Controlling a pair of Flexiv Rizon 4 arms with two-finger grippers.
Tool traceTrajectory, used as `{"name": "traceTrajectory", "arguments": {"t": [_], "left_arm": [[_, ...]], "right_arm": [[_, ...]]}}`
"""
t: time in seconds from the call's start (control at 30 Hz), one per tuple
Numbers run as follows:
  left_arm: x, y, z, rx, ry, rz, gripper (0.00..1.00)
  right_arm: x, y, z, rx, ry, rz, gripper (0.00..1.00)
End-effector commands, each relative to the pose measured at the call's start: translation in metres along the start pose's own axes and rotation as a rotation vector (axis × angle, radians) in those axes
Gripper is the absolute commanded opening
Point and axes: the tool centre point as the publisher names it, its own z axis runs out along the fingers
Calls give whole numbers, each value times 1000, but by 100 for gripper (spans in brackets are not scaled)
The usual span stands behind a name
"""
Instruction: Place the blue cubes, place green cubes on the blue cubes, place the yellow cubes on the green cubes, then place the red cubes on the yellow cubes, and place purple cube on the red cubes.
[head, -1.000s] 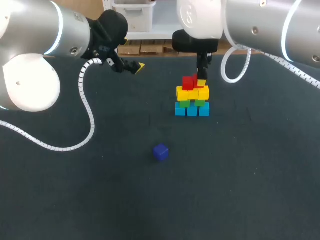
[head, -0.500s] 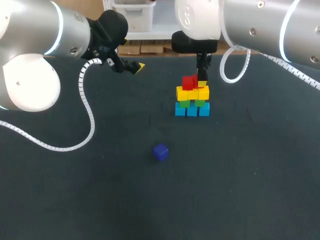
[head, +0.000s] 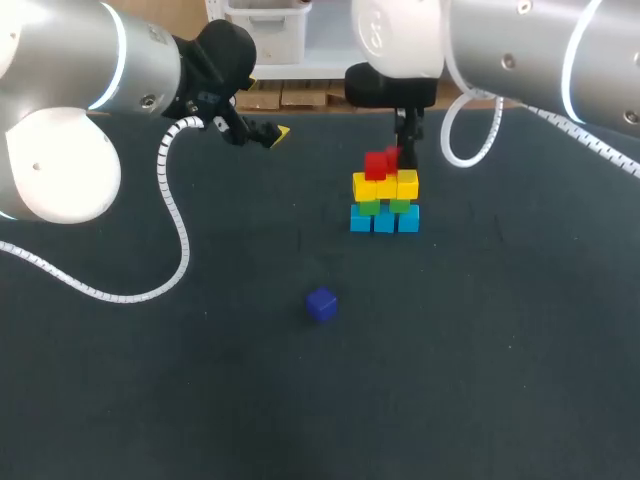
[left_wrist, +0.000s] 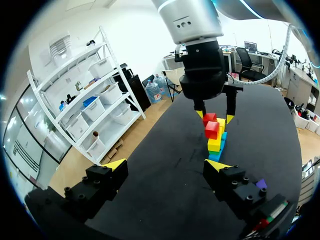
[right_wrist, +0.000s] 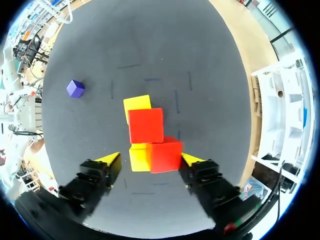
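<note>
— Where's the right pincer (right_wrist: 150, 159)?
— Released, just over the stack (head: 384, 203), its fingers either side of one of the two red cubes (right_wrist: 145, 125). They sit on yellow cubes (head: 385, 186); green cubes (head: 369, 207) and blue cubes (head: 384, 221) lie beneath.
— The purple cube (head: 321, 304)?
— Alone on the counter (head: 500, 350), well apart from the stack.
— The left pincer (left_wrist: 167, 165)?
— Released too, holding nothing, off to the side.

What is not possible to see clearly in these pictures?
Right wrist view: red cubes and yellow cubes cover the green cubes and blue cubes.
Left wrist view: the left gripper covers part of the purple cube.
Head view: right gripper tips too small to make out.
</note>
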Motion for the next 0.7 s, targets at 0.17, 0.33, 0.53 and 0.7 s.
{"name": "traceTrajectory", "arguments": {"t": [0.17,0.33,0.53,0.7], "left_arm": [[1,1,0,4,-6,2,100],[1,1,0,4,-6,2,100],[1,1,0,4,-6,2,100],[1,1,0,4,-6,2,100]], "right_arm": [[3,6,-1,4,-8,-3,100],[2,7,-3,4,-12,-10,100],[2,6,-4,12,-18,-10,100],[2,7,-6,17,-21,-14,98]]}}
